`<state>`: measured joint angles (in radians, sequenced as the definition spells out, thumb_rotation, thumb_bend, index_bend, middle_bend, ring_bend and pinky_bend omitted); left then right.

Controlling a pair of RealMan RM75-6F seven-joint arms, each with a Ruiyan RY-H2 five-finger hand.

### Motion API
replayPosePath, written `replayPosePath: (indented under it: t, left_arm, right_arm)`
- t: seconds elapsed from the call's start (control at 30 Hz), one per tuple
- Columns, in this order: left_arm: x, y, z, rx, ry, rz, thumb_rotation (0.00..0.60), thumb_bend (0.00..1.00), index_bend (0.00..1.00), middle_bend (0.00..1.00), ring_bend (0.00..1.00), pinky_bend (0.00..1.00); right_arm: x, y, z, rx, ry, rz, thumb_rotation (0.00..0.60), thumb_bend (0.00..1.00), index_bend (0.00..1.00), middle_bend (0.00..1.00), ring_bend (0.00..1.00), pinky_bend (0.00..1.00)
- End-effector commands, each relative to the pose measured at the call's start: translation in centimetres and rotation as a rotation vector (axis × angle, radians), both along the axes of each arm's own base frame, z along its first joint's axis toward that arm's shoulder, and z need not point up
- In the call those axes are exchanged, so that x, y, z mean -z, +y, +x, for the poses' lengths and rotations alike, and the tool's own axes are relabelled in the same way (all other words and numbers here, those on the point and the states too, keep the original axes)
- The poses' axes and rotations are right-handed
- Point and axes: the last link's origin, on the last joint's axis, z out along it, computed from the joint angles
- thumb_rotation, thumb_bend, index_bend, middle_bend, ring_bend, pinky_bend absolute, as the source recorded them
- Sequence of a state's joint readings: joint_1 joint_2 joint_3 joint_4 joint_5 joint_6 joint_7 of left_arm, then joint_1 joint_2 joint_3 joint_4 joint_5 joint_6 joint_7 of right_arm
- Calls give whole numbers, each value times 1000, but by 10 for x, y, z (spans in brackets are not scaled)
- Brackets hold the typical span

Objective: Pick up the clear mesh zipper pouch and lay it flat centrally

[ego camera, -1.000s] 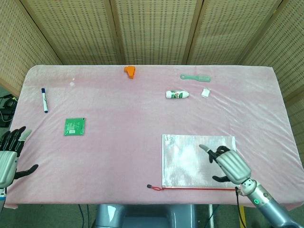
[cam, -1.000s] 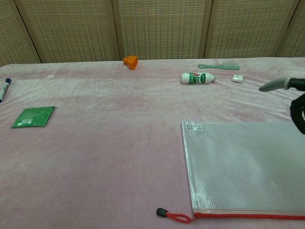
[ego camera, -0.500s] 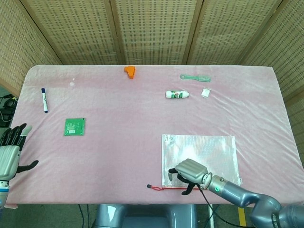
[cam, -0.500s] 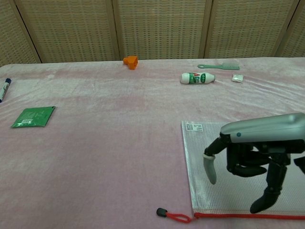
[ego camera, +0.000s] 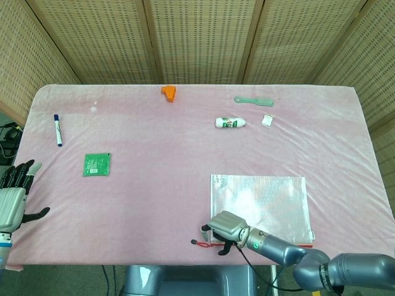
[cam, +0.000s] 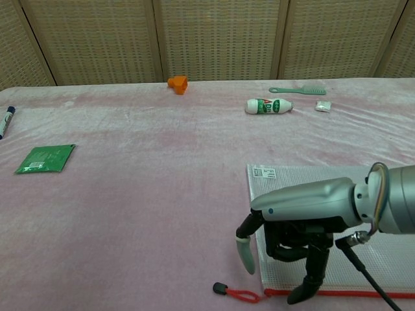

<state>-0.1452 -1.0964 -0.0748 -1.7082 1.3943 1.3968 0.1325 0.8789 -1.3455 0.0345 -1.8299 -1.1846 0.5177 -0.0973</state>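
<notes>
The pouch (ego camera: 259, 206) lies flat on the desk (ego camera: 173, 154), toward its near right part, its red zipper edge along the desk's front with the red pull (cam: 235, 294) trailing off its left corner. The right hand (cam: 295, 220) is over the pouch's near left corner, palm down, its fingers (cam: 313, 275) curled downward with tips at or close to the zipper edge; whether they actually grip the pouch cannot be told. The left hand (ego camera: 13, 197) hangs off the desk's left front edge, fingers apart and holding nothing.

Further out, a green packet (ego camera: 97, 164) lies on the left side and a marker (ego camera: 57, 129) beyond it near the left edge. At the far side lie an orange object (ego camera: 168, 92), a comb (ego camera: 253, 100), a small bottle (ego camera: 230, 123) on its side and a small white packet (ego camera: 267, 120) just beside it.
</notes>
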Motion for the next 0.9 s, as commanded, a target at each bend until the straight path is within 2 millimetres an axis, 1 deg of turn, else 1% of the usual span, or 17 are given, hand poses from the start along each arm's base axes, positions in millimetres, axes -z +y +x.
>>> replayPosePath:
  t: [0.03, 0.43, 0.6, 0.9]
  left_arm:
    - [0, 0, 0, -1, 0, 1, 600, 0, 0, 0, 0, 0]
    - [0, 3, -3, -12, 0, 0, 600, 0, 0, 0, 0, 0]
    - [-1, 4, -4, -16, 0, 0, 600, 0, 0, 0, 0, 0]
    - [-1, 5, -4, -19, -3, 1, 600, 0, 0, 0, 0, 0]
  right_arm:
    - [7, -1, 6, -4, 3, -11, 600, 376, 466, 959, 917, 1000]
    - [27, -1, 16, 4, 31, -21, 600, 384, 474, 960, 917, 1000]
    - [35, 0, 17, 7, 59, -15, 600, 387, 468, 960, 917, 1000]
    - [42, 3, 19, 23, 108, -13, 600, 409, 472, 959, 917, 1000]
